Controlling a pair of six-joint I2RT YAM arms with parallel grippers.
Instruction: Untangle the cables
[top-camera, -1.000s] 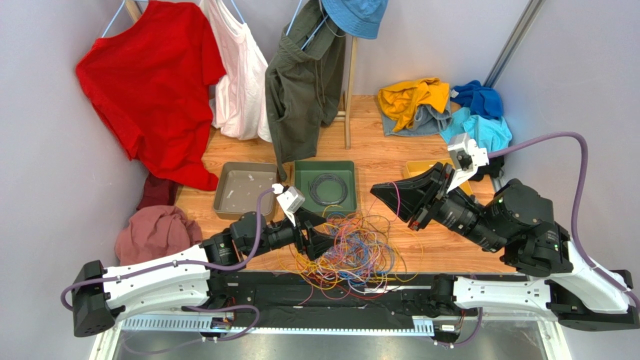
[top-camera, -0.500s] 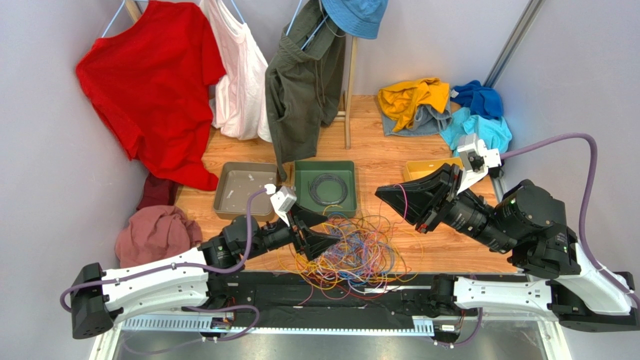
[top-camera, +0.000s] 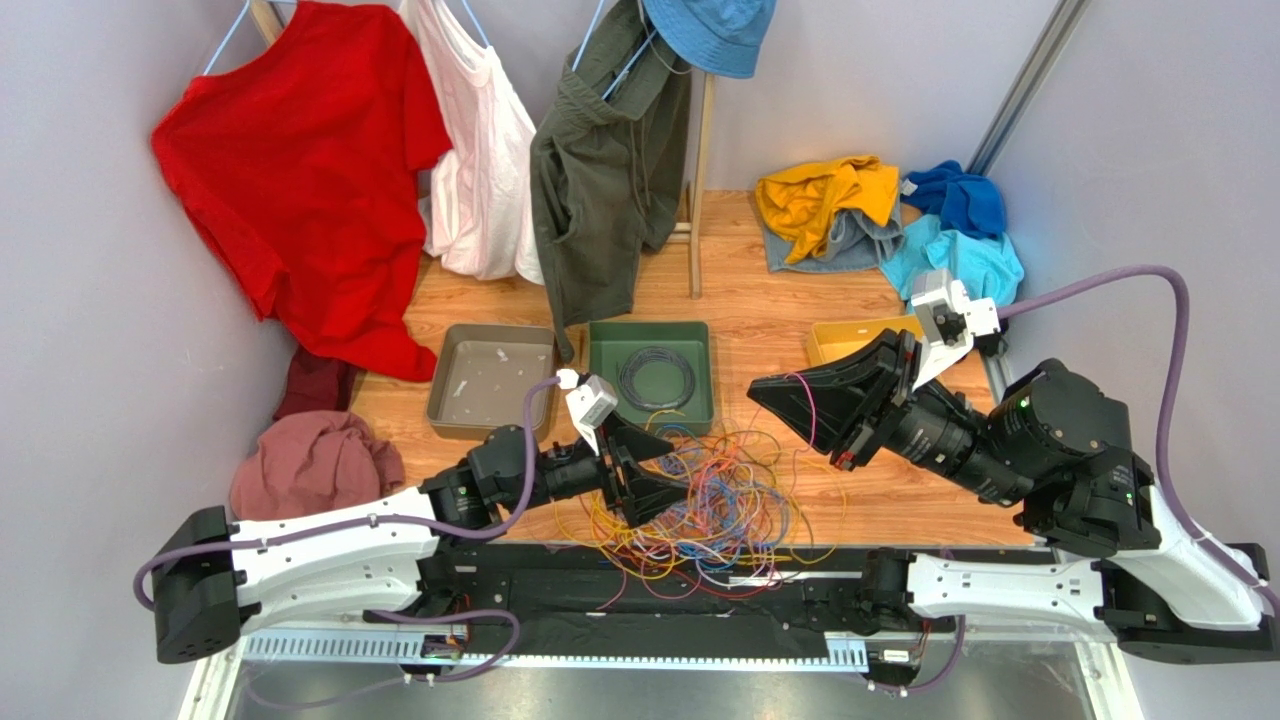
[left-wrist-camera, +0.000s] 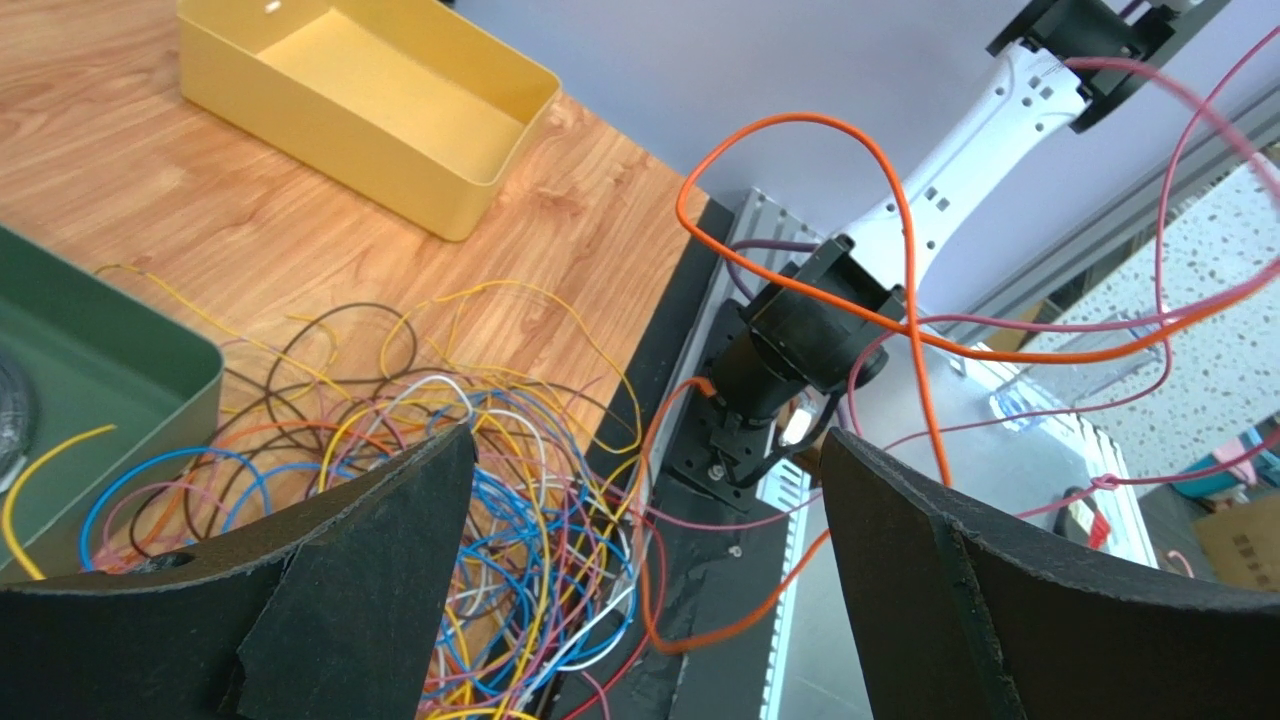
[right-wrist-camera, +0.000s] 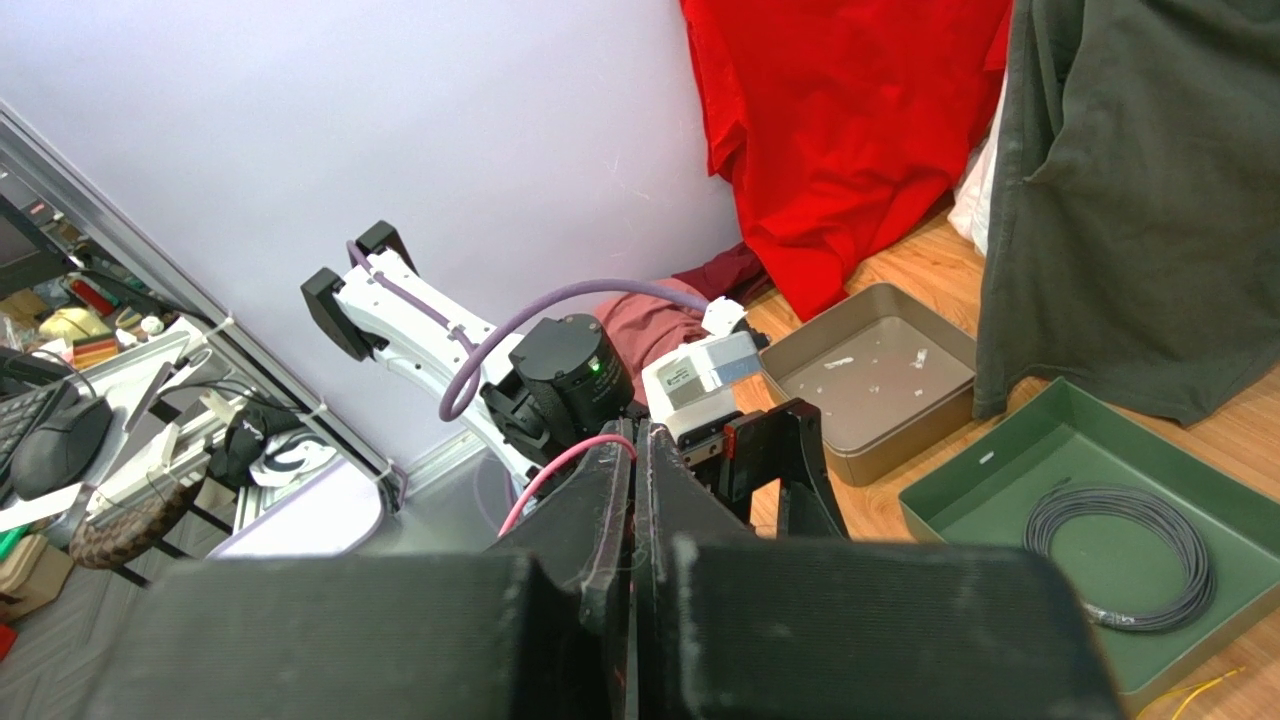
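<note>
The cables (top-camera: 706, 503) lie as a many-coloured tangle on the wooden tabletop (top-camera: 781, 323) at its near edge, just in front of the green tray (top-camera: 649, 329), which holds a black coil (top-camera: 657, 375). The left fingers (left-wrist-camera: 353, 593) stand wide apart, low at the tangle's left side. The right fingers (right-wrist-camera: 601, 518), raised to the tangle's right, are pressed together on a pink strand (right-wrist-camera: 544, 474).

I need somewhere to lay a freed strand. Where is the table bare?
Bare wood lies between the green tray and the yellow tray, and behind them toward the clothes pile. Crowded: the cables in front of the green tray.
</note>
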